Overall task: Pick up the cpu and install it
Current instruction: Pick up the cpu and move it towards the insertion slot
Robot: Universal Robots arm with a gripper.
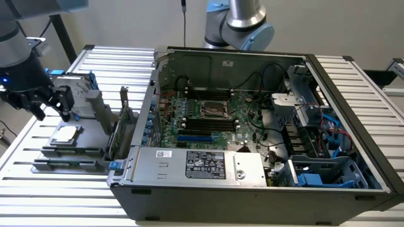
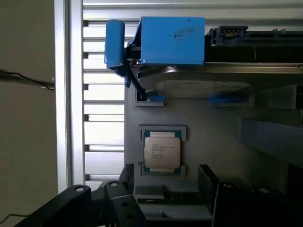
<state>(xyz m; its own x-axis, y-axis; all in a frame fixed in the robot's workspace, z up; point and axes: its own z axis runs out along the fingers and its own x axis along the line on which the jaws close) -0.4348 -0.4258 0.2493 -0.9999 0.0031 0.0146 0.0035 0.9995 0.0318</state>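
The cpu (image 1: 66,135) is a small square chip with a dull silver top, lying flat in a recess of the grey parts holder (image 1: 38,153) at the exterior view's left. In the wrist view the cpu (image 2: 162,152) sits just beyond my dark fingers (image 2: 94,203). My gripper (image 1: 54,116) hangs above and slightly behind the cpu, open, with nothing between its fingers and no contact with the chip. The open computer case (image 1: 353,156) lies to the right, and the socket (image 1: 215,109) shows on its green motherboard.
A silver hard drive with blue rails (image 1: 79,94) stands on the holder behind the cpu; the same drive (image 2: 173,42) is seen from the wrist. Black memory sticks (image 1: 69,163) lie in front, an upright card (image 1: 120,125) beside the case. A second arm (image 1: 243,23) stands behind the case.
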